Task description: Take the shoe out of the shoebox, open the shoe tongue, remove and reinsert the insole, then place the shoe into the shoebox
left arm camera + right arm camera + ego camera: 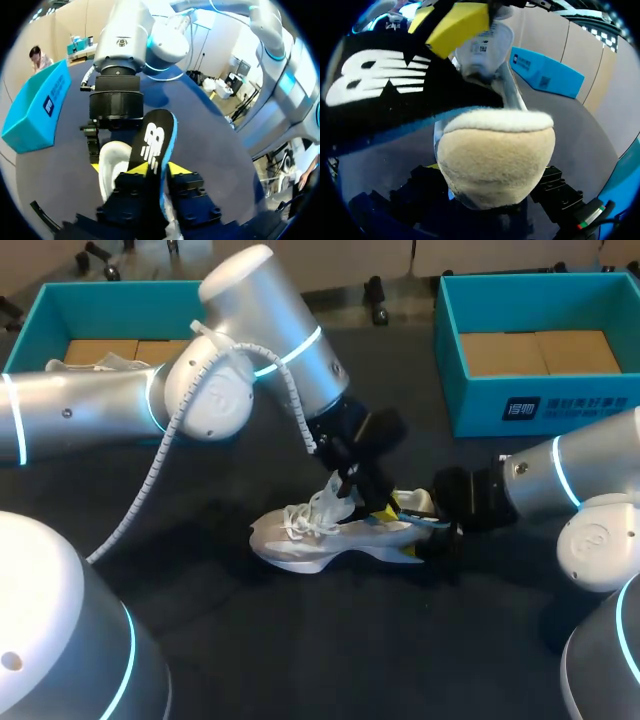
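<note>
Left claw is pressed together on the insole. It pinches the insole low down, so the black sheet with its blue edge stands up past the yellow tips, just over the opening of the shoe. The right claw looks clamped on the heel, since in its own wrist view the padded cream collar fills the gap between the fingers.

The shoe sits sole-down on the desk with its laces loose. It is outside and well apart from both the left shoebox and the right shoebox.

I judge the insole to be light, thin foam. It is floppy along its length and likely to buckle if pushed from the far end, though its fabric face should not slip. It is best held across its width near the heel end (as it is now), with the toe end fed in first.

The shoe is light too. Its upper is soft and collapses under a squeeze, so the firmer heel is the sound place to hold it. The loose laces could snag on a fingertip.
</note>
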Tool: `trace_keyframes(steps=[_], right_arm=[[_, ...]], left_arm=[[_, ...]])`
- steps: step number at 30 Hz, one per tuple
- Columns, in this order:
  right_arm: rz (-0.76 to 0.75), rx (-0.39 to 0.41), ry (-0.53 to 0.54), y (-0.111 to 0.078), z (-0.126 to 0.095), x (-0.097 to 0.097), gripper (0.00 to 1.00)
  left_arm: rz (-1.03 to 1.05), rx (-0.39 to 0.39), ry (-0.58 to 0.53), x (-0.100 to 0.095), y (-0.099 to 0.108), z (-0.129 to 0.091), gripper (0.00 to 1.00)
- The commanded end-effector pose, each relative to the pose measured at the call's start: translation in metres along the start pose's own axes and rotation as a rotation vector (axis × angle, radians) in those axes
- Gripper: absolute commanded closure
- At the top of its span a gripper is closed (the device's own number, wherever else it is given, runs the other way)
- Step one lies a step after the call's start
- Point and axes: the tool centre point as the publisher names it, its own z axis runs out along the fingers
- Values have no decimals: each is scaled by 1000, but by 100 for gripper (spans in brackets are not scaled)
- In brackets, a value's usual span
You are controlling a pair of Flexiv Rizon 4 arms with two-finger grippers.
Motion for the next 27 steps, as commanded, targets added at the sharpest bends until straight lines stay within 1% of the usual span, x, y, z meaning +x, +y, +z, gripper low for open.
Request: trace_keyframes(steps=[1, 2, 3, 4, 7, 9, 11, 12, 14, 16, 21, 24, 26, 27], right_arm=[[1, 7, -3, 1, 2, 2, 100], [1, 7, -3, 1, 2, 2, 100], [1, 7, -3, 1, 2, 2, 100], [1, 7, -3, 1, 2, 2, 100], [1, 7, -3, 1, 2, 2, 100], [1, 7, -3, 1, 2, 2, 100], [1, 7, -3, 1, 2, 2, 100], [1, 7, -3, 1, 2, 2, 100], [1, 7, -3, 1, 2, 2, 100], [1, 7, -3, 1, 2, 2, 100], [1, 7, -3, 1, 2, 2, 100], [1, 7, -3, 1, 2, 2, 100], [1, 7, -3, 1, 2, 2, 100], [1, 7, -3, 1, 2, 2, 100]], left_arm=[[28, 3, -38, 5, 3, -3, 59], [37, 0, -46, 5, 4, -4, 56], [48, -3, -71, 5, 4, -5, 51], [65, -5, -76, 4, 5, -6, 38], [93, -22, -105, 3, 7, -6, 34], [120, -29, -132, 3, 8, -6, 35], [148, -36, -143, 3, 10, -4, 38], [161, -41, -165, 2, 11, -2, 41], [178, -49, -181, 1, 12, 0, 39], [195, -49, -188, -1, 12, 3, 40], [228, -56, -227, -6, 14, 10, 50], [234, -65, -257, -9, 15, 15, 53], [225, -59, -273, -11, 15, 16, 56], [228, -69, -289, -13, 15, 17, 58]])
